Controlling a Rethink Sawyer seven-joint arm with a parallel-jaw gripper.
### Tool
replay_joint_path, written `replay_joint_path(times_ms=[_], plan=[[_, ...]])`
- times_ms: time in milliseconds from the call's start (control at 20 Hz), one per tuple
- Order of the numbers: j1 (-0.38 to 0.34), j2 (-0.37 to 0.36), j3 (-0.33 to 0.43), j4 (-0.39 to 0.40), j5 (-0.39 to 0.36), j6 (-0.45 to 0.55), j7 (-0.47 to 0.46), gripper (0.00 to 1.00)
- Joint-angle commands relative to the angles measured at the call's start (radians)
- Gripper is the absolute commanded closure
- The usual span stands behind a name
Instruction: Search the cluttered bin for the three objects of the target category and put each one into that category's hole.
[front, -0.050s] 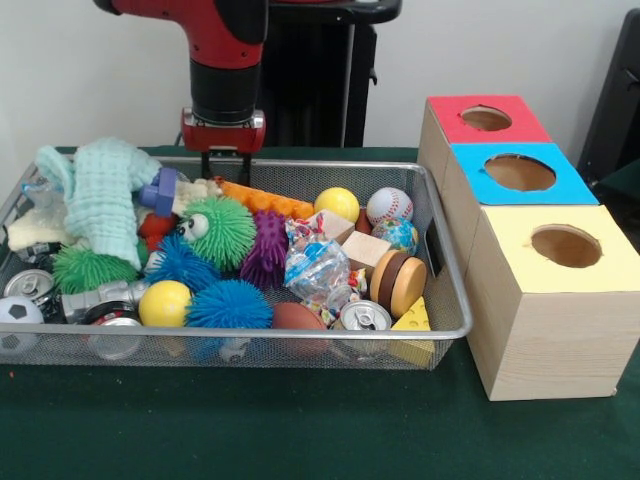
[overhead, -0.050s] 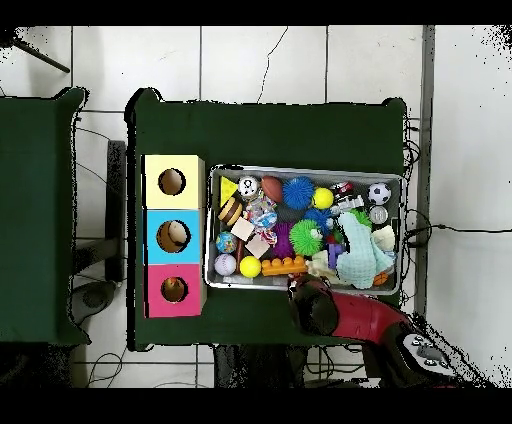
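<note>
At the upper left of the front view:
Claw (front, -0.050s: 221, 165): hangs over the basket's (front, -0.050s: 452, 300) back rim, prongs apart, empty.
Basket contents: yellow ball (front, -0.050s: 337, 203), baseball (front, -0.050s: 389, 206), spiky green ball (front, -0.050s: 212, 230), cans, cloth (front, -0.050s: 105, 195).
Boxes: red (front, -0.050s: 487, 121), blue (front, -0.050s: 517, 175), yellow (front, -0.050s: 560, 250), right of basket, each with a hole.

Red box (front, -0.050s: 484, 119), blue box (front, -0.050s: 519, 172), yellow box (front, -0.050s: 563, 248), green spiky ball (front, -0.050s: 216, 232), dark green tablecloth (front, -0.050s: 300, 420)

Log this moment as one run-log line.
arm: over bin's far edge | gripper: empty, finger state unclear | wire bin: full of clutter | boxes: red, blue, yellow
</note>
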Motion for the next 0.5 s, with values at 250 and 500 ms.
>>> replay_joint_path(times_ms=[250, 500], plan=[[-0.056, 0.066, 0.061, -0.134, -0.043, -0.086, 0.100, 1.00], [-0.045, 0.055, 0.048, -0.140, -0.049, -0.067, 0.094, 1.00]])
